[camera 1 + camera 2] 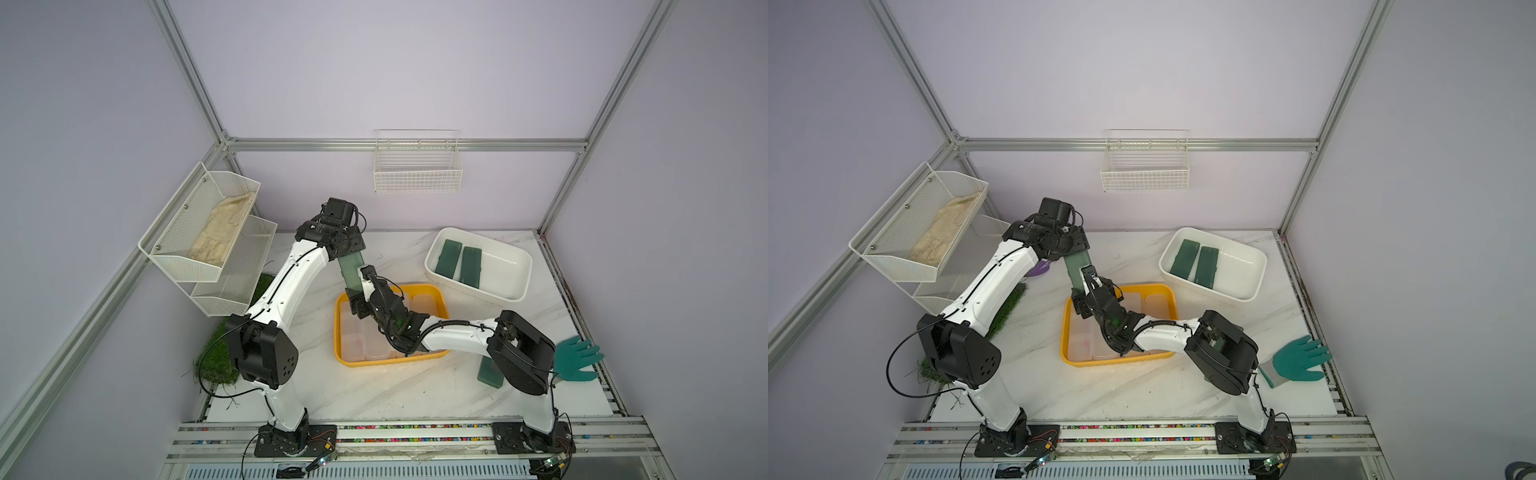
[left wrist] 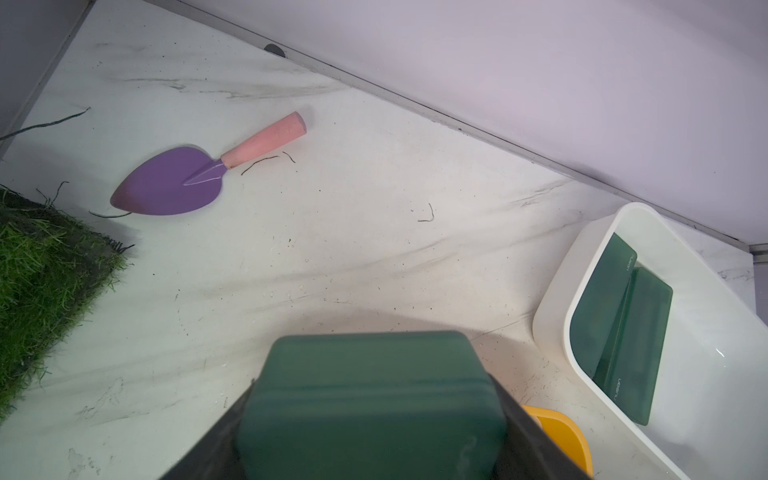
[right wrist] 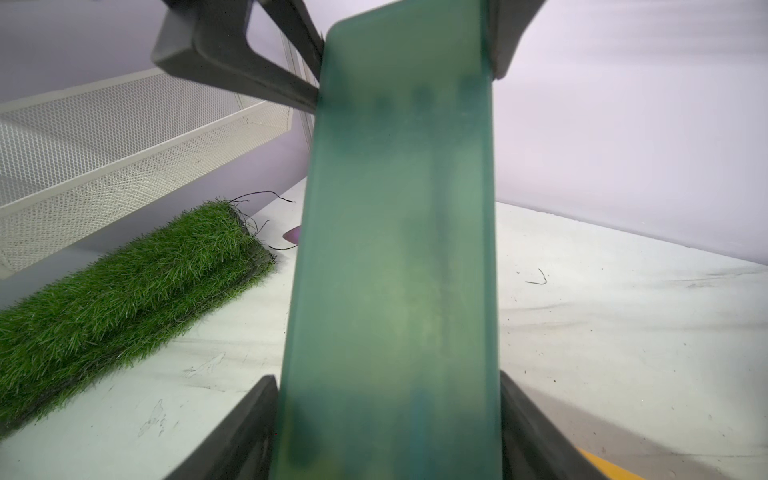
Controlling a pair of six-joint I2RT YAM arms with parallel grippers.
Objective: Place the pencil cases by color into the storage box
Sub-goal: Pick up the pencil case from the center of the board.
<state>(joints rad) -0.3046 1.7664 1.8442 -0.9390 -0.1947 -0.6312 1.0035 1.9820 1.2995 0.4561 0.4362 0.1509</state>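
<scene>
A dark green translucent pencil case (image 1: 351,272) (image 1: 1079,270) hangs in the air over the far-left corner of the yellow tray (image 1: 390,362), held at both ends. My left gripper (image 1: 350,258) (image 2: 374,380) is shut on its upper end. My right gripper (image 1: 358,293) (image 3: 386,380) is shut on its lower end. Its fingers (image 3: 253,415) press on both long edges. Two green cases (image 1: 449,257) (image 2: 615,324) lie side by side in the white storage box (image 1: 482,293). Several frosted clear cases (image 1: 365,338) fill the yellow tray. Another green case (image 1: 489,374) lies on the table under my right arm.
A teal glove (image 1: 578,359) lies at the right table edge. A purple trowel with a pink handle (image 2: 166,187) and a grass mat (image 2: 41,291) sit at the back left. A white mesh shelf (image 1: 199,224) hangs on the left wall and a wire basket (image 1: 417,166) on the back wall.
</scene>
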